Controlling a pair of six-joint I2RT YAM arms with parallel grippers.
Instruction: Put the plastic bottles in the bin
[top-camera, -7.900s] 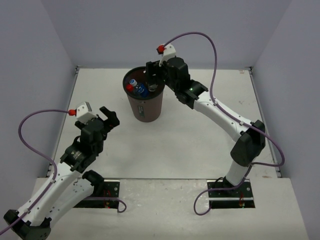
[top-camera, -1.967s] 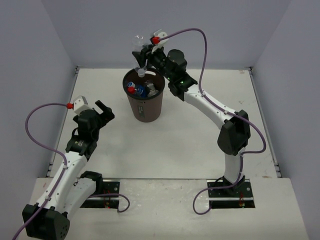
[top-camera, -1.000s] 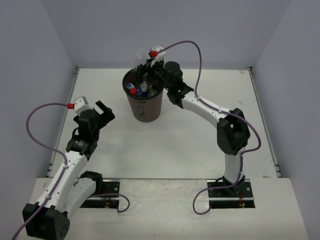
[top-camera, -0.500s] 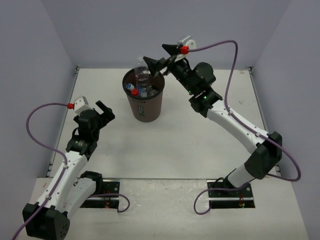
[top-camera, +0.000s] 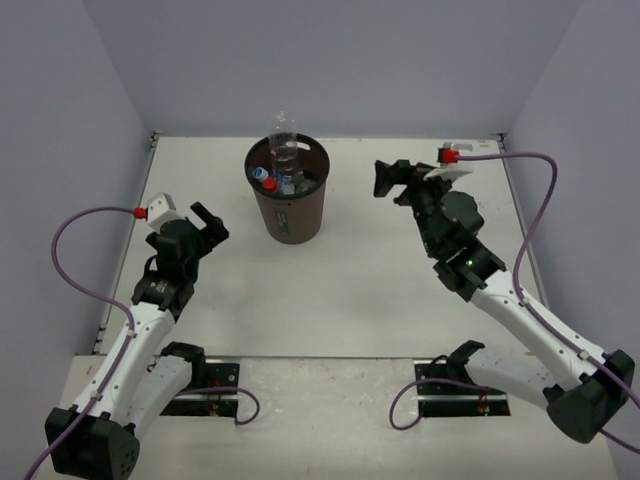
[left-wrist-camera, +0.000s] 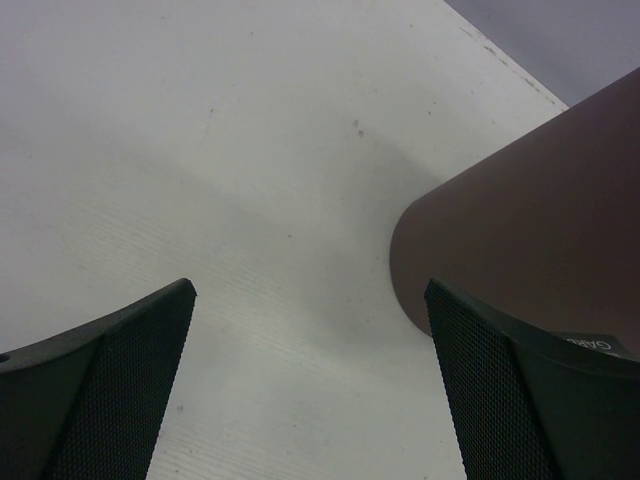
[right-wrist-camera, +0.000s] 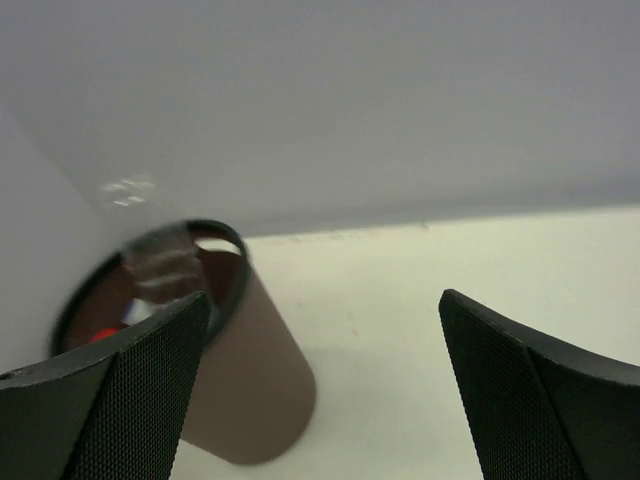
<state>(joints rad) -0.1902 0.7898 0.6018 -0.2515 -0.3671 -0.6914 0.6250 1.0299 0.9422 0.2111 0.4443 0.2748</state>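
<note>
The bin (top-camera: 291, 215) stands toward the far side of the worktop (top-camera: 350, 285). The bottles (top-camera: 277, 180) lie inside it, and an upright bottle (top-camera: 283, 135) rises past the rim. The left tool (top-camera: 213, 226) is near-left of the bin and the right tool (top-camera: 384, 181) is to its right.

The left arm (top-camera: 135, 325) is folding back to an elbow at the near left, with its forearm reaching toward the far side. The left gripper (top-camera: 212, 226) is pointing far-right with its jaws spread wide. The right arm (top-camera: 525, 315) is bending at the near right and stretching far-left. The right gripper (top-camera: 384, 180) is pointing far-left, and its fingers (right-wrist-camera: 530, 400) are standing well apart.
</note>
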